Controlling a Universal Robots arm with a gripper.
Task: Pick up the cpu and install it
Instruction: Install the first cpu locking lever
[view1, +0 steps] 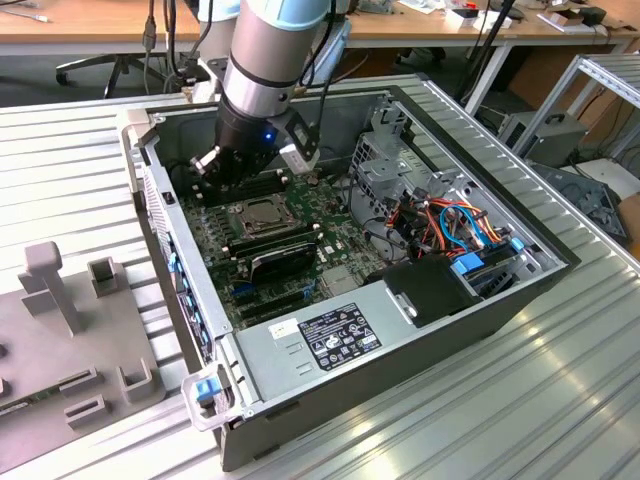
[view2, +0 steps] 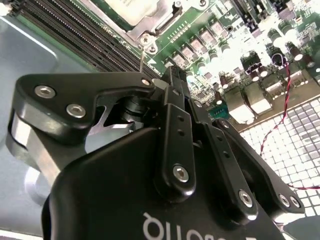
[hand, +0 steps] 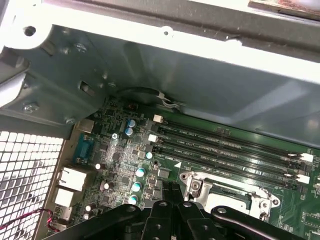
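The end effector (view1: 240, 172) hovers inside the open computer case (view1: 480, 300), its fingers (view2: 172, 95) pressed together and holding nothing, just above the motherboard (view1: 300, 270). The cpu (view1: 262, 214) lies in the socket frame (hand: 225, 192), beside the memory slots (hand: 225, 145).

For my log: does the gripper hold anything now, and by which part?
No, nothing. The gripper hangs above the cpu, which lies in its socket.

"Where did you run this?"
"You worked in a lab: an opened computer case (view1: 400, 330) sat on ribbed aluminium benching (view1: 70, 170), with wooden desks (view1: 90, 22) behind."
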